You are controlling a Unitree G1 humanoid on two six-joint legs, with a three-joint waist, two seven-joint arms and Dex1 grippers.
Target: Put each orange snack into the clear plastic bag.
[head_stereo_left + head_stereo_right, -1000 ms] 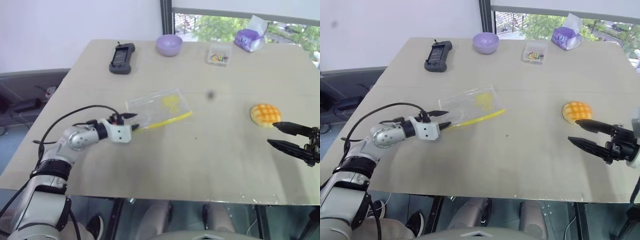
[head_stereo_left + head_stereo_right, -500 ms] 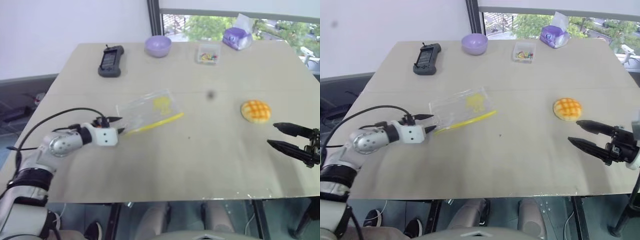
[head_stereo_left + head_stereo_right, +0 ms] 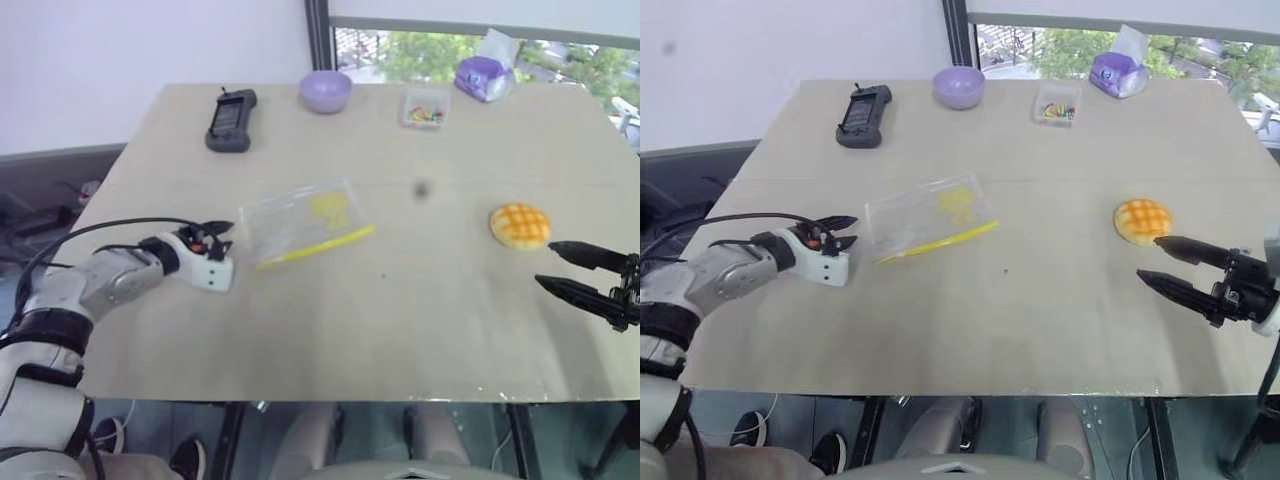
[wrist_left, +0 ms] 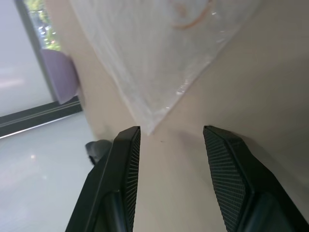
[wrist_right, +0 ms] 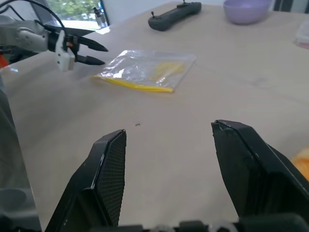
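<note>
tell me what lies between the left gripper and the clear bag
Nothing: bare table separates the open left gripper from the clear plastic bag, seen in both eye views and its wrist view.

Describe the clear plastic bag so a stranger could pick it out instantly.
On the beige table, look left of centre, just ahead of the left gripper. The clear plastic bag lies flat there: see-through, with a yellow strip along its near edge, unlike the small clear box at the far side.

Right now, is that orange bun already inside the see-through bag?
No. The orange bun sits on the bare table, far from the clear bag, which lies flat and empty.
</note>
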